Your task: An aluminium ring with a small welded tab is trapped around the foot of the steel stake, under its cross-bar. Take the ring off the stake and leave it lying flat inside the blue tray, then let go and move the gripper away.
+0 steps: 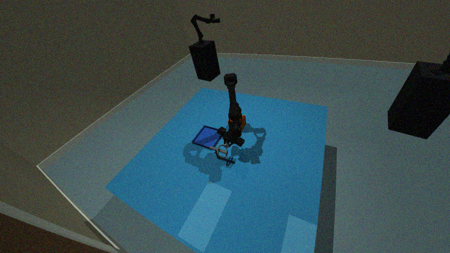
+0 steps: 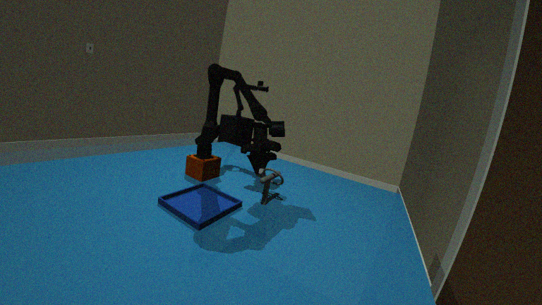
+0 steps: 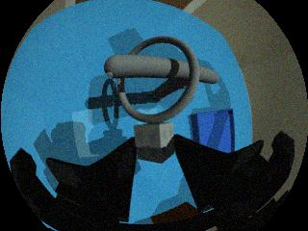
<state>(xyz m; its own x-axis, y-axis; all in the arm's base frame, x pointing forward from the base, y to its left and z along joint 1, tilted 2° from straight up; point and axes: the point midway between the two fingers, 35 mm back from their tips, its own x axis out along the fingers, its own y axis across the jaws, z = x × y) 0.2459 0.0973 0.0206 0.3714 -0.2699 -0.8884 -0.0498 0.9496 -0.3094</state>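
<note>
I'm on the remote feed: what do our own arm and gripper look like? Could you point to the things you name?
The arm (image 1: pixel 232 96) (image 2: pixel 213 99) is matte black, with slim links and bulky rounded joints. The gripper (image 2: pixel 260 173) (image 3: pixel 154 141) is black too, its two fingers broad and tapering to narrow tips. I make out no cables or markings in this dim light.

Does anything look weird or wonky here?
Yes: the grey aluminium ring looks wonky. It isn't lying flat; it's tipped up around the grey steel stake's cross-bar, by its tab in the jaws.

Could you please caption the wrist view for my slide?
Gripper clamping the welded tab of an aluminium ring encircling the steel stake's cross-bar, blue tray nearby.
</note>
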